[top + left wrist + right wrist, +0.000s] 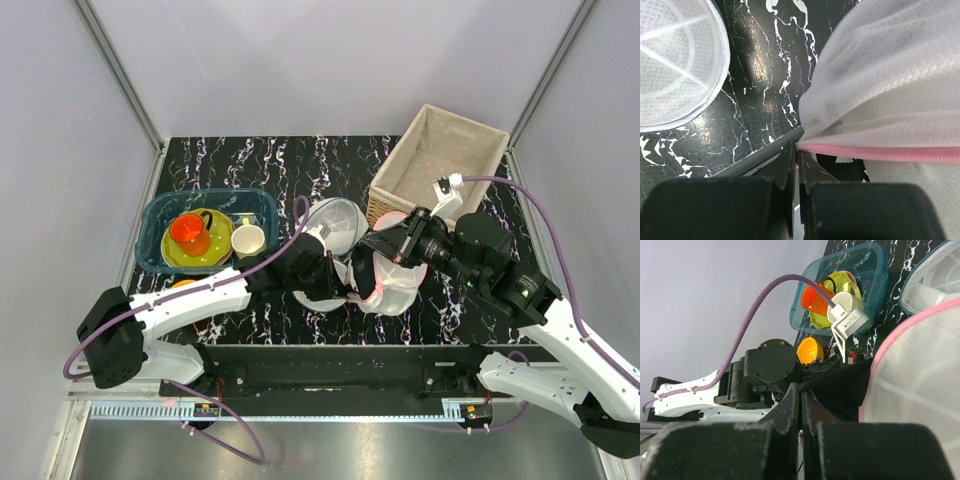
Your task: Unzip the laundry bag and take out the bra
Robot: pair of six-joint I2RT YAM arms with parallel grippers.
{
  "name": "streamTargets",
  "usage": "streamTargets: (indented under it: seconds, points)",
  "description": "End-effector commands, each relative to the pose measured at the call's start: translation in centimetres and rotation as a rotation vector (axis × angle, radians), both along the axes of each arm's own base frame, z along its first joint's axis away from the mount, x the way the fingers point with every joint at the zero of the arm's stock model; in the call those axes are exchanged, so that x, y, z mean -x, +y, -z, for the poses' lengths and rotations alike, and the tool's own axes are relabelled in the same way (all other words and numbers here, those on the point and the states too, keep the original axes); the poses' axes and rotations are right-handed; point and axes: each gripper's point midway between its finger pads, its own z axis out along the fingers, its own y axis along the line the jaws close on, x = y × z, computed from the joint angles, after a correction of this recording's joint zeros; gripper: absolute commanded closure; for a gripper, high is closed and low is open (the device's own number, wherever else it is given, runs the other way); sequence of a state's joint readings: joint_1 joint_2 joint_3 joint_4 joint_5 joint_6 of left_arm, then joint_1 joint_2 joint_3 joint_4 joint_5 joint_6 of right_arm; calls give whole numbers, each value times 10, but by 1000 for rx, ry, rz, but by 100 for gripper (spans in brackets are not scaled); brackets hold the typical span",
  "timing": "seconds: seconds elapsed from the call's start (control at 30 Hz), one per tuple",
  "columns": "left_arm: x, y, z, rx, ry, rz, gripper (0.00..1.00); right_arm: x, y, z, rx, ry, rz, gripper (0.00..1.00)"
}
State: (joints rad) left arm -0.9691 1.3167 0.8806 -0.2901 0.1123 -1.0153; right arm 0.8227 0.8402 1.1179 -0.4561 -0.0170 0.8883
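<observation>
The laundry bag [392, 290], white mesh with a pink rim, lies at the table's near middle between both grippers. My left gripper [345, 290] is shut on the bag's pink rim at its left end [797, 150]; the mesh [890, 75] bulges above the jaws. A black bra [840, 169] shows under the pink rim. My right gripper [372, 248] is shut on the black bra [850, 385], which stretches from the jaw tips [802, 390] to the bag's opening [920, 400].
An all-white mesh dome [335, 220] lies just behind the bag, also in the left wrist view [675, 65]. A wicker basket [440, 155] stands at the back right. A teal bin [165, 215] at the left holds an orange cup [188, 232] and other cups.
</observation>
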Motion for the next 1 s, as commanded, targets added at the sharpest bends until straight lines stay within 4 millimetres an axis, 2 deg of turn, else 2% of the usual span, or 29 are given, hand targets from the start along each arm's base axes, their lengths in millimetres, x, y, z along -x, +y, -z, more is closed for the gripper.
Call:
streamTargets:
  seconds: [0.0, 0.03, 0.1, 0.13, 0.2, 0.23, 0.3, 0.4, 0.43, 0.53, 0.6, 0.7, 0.73, 0.8, 0.87, 0.9, 0.97]
  points:
    - [1, 6, -3, -42, -17, 15, 100, -6, -8, -45, -117, -136, 54, 100]
    - [1, 6, -7, -35, -23, 16, 100, -10, -6, -23, -85, -104, 63, 100]
    - [1, 4, -31, 12, -51, 26, 100, -9, -5, 6, -50, -55, 62, 100]
    - [1, 4, -40, 23, -73, 35, 100, -10, -4, 44, 3, 4, 60, 100]
    - [0, 6, -66, 54, -123, 40, 100, -8, -5, 82, 36, 80, 68, 100]
    - [-2, 8, -71, 51, -147, 42, 100, -7, -5, 112, 77, 131, 70, 100]
    - [-4, 8, -76, 51, -163, 44, 100, -4, 0, 124, 78, 176, 50, 100]
    - [-1, 4, -63, 17, -124, 79, 100, 2, 8, 96, 24, 156, -5, 100]
    - [0, 1, -58, 9, -107, 97, 100, 4, 9, 74, -5, 126, -17, 100]
    - [2, 1, -50, 3, -91, 97, 100, 12, 2, 39, -42, 65, -34, 100]
    - [0, 0, -48, 9, -94, 88, 100, 10, -7, 36, -27, 39, 1, 100]
    - [0, -3, -37, -5, -73, 90, 100, -2, -17, 77, 57, 93, 93, 100]
    - [0, -4, -35, -5, -66, 93, 100, -3, -17, 106, 102, 142, 102, 100]
    - [2, -11, -29, 3, -58, 128, 100, 3, -8, 123, 109, 204, 57, 100]
    - [2, -15, -22, -4, -47, 150, 100, 8, -3, 111, 87, 191, 16, 100]
    - [4, -17, -21, -1, -42, 166, 100, 6, -5, 90, 64, 152, 23, 100]
    - [4, -20, -20, 2, -39, 174, 100, 0, -23, 70, 85, 87, 101, 100]
